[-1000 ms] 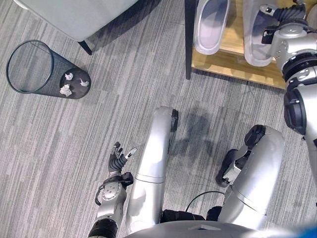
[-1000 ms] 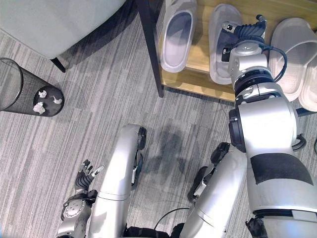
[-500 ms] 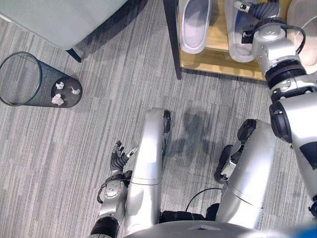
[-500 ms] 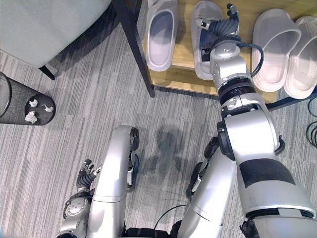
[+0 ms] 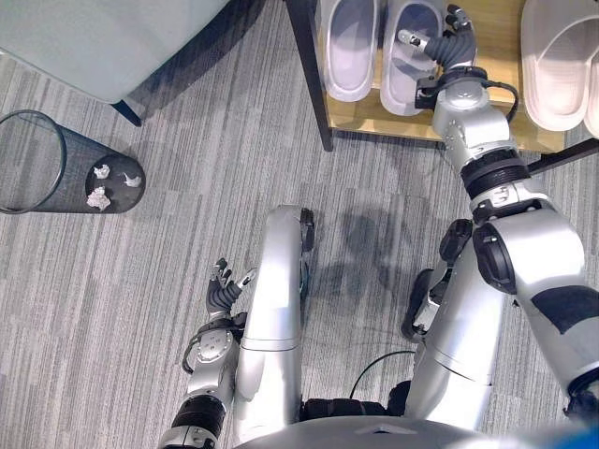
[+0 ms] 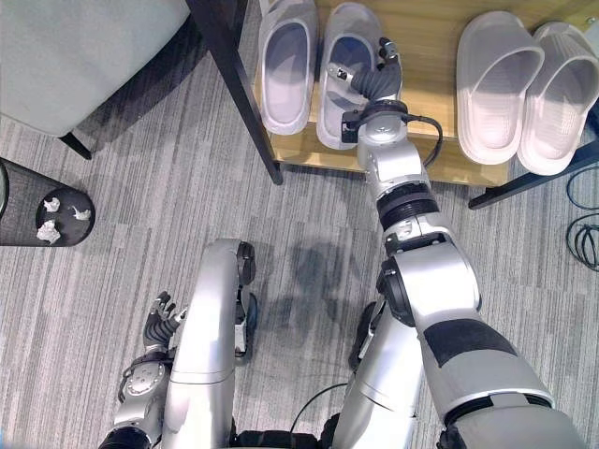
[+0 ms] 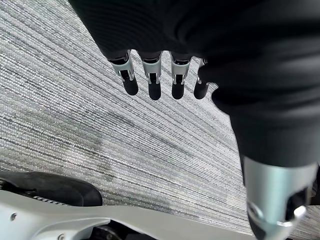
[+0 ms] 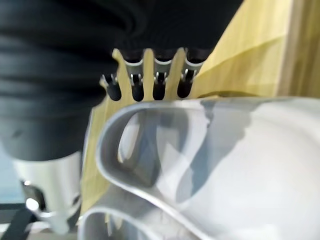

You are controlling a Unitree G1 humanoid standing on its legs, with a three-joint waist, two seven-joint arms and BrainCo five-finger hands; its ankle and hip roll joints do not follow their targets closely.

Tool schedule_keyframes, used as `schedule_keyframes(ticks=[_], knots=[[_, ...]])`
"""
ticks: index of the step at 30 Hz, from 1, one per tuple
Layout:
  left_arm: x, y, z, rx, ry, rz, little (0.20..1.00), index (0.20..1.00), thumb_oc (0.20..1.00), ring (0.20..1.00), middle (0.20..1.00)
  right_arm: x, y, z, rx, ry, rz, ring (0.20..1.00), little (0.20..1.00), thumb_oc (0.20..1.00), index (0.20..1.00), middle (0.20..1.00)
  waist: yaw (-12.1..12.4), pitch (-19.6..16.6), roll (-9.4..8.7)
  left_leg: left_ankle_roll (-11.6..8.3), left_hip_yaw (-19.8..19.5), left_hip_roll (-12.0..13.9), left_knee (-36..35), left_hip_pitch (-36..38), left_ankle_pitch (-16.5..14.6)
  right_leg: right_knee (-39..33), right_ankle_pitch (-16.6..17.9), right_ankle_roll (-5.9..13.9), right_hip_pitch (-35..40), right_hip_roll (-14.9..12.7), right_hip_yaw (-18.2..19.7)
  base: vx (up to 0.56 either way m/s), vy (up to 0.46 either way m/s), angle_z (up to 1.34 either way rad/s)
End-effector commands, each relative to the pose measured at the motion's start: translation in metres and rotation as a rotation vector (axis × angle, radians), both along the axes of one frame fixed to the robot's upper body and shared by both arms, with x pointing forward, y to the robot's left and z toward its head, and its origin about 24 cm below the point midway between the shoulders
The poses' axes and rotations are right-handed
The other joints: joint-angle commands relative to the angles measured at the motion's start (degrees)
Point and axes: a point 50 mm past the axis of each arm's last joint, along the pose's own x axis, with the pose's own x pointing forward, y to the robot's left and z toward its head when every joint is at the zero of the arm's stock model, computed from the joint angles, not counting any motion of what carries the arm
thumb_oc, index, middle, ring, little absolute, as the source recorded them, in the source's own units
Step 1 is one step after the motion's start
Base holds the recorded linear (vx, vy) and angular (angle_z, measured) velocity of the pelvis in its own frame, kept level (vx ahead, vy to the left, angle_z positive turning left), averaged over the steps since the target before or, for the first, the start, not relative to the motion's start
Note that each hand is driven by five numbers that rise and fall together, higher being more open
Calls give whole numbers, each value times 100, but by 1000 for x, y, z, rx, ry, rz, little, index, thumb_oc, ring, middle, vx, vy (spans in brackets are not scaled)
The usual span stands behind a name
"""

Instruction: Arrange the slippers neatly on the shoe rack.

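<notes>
A wooden shoe rack (image 6: 440, 164) holds two pairs of pale grey slippers. On its left part a slipper (image 6: 288, 61) lies close beside its mate (image 6: 342, 65), both pointing the same way. My right hand (image 6: 374, 79) rests on that mate's right side, thumb over the open footbed and fingers (image 8: 150, 85) spread just past its right edge; the right wrist view shows the slipper (image 8: 225, 165) from very close. The other pair (image 6: 491, 79) lies side by side at the right. My left hand (image 5: 225, 295) hangs low over the carpet, its fingers (image 7: 152, 80) relaxed and holding nothing.
A dark rack leg (image 6: 234, 84) stands at the shelf's left corner. A black mesh bin (image 5: 56, 164) with crumpled paper sits on the carpet at the left. Grey furniture (image 5: 112, 37) fills the upper left corner.
The camera has shifted. My right hand has brought the slipper it rests on leftward, so the gap to the leftmost slipper has closed. The left hand has moved a little.
</notes>
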Motion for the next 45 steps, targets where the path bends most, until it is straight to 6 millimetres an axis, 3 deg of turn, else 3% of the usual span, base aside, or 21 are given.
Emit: schedule_keyframes(ticks=[1, 11, 17, 26, 45], knots=[[-4, -9, 1, -20, -30, 0, 1000, 1000, 1000, 1000, 1000, -7, 11, 33, -60, -126, 27, 1000, 1000, 1000, 1000, 1000, 161, -120, -70, 568, -404, 151, 755, -561, -181, -302, 1338, -344, 78, 80, 627, -13, -1, -4], [-2, -8, 1, 47, -13, -36, 1000, 1000, 1000, 1000, 1000, -2, -12, 30, -24, -99, -71, 1000, 1000, 1000, 1000, 1000, 236, -120, 10, 576, -431, 122, 760, -561, -179, -297, 1332, -330, 78, 104, 604, 0, 0, 0], [-1, -8, 0, 60, -7, -66, 1000, 1000, 1000, 1000, 1000, 0, -15, 32, 19, -111, -10, 1000, 1000, 1000, 1000, 1000, 282, -123, 39, 568, -441, 73, 784, -561, -142, -255, 1350, -326, 78, 92, 626, 0, 0, 0], [-1, -13, -4, 83, 18, -119, 1000, 1000, 1000, 1000, 1000, 3, -3, 45, -24, -89, 29, 1000, 1000, 1000, 1000, 1000, 339, -127, 52, 573, -457, 16, 755, -561, -77, -223, 1367, -320, 93, 105, 640, 0, 0, 0], [-12, -14, -19, 114, 83, -150, 1000, 1000, 1000, 1000, 1000, 2, -18, 56, -35, -115, 36, 1000, 1000, 1000, 1000, 1000, 480, -362, 98, 598, -488, -134, 658, -561, 46, -249, 1405, -283, 123, 75, 652, 0, 0, 0]])
